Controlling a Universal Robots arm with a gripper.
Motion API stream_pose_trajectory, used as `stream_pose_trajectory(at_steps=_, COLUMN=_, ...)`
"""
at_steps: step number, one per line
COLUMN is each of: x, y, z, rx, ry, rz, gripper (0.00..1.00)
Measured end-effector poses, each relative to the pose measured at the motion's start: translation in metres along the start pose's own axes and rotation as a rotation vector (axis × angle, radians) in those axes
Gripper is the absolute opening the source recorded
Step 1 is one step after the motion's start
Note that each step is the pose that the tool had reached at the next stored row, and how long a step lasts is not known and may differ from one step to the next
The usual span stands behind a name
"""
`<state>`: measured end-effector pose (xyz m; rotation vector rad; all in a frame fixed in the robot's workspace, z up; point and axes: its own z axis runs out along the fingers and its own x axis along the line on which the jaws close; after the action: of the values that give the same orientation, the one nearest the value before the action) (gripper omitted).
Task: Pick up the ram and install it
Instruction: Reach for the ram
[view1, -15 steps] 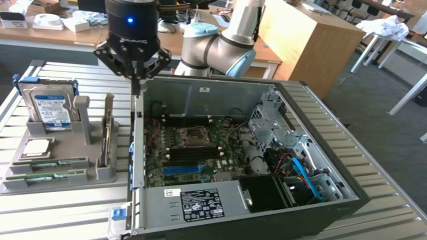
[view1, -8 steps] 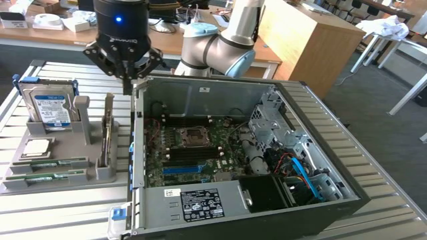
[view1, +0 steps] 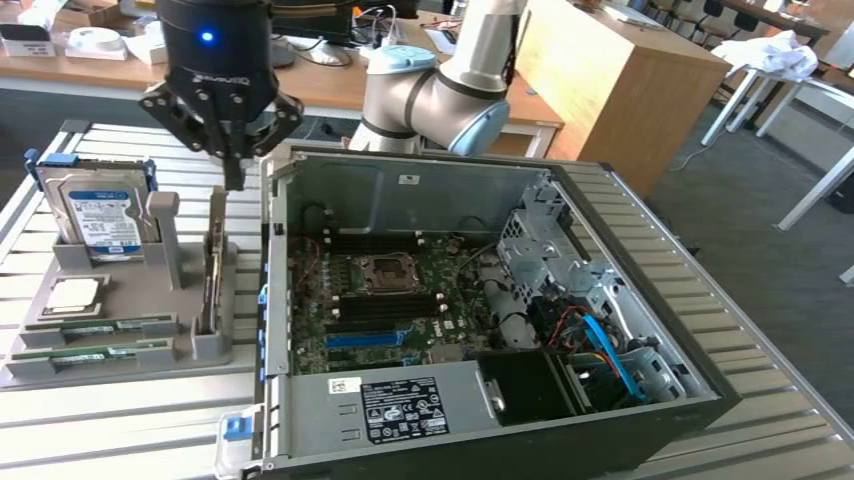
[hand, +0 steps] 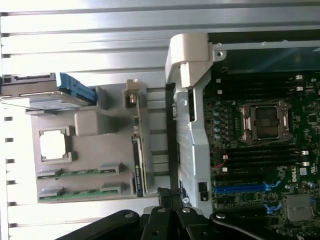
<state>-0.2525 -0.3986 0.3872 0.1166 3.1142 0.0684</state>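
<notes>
1. Hovering at the upper left of the exterior view, the black two-fingered claw (view1: 235, 180) points straight down, its fingers pressed together and pinching nothing.
2. An expansion card, a long, thin circuit board, stands on edge in a grey plastic holder tray (view1: 140, 292) at left centre, just beside the open black-and-silver computer case (view1: 400, 190).
3. Its long axis runs up and down the frame; the claw tips hang over the card's upper, far end, very near it, and contact cannot be told.
4. Reaching in from the top centre, the silver arm with pale blue joints (view1: 427, 95) bends behind the case to carry the claw.
5. The ram, two green sticks (view1: 96, 338), lies flat at lower left.
</notes>
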Motion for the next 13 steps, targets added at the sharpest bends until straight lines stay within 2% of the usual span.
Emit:
stream_pose_trajectory(at_steps=4, x=0.015, y=-0.0010, z=0.0000, rx=0.0014, ry=-0.0001, rz=0.000, gripper=0.10)
stream_pose_trajectory(at_steps=13, x=0.035, y=-0.0026, z=0.0004, rx=0.0015, ry=-0.0001, rz=0.000, gripper=0.10)
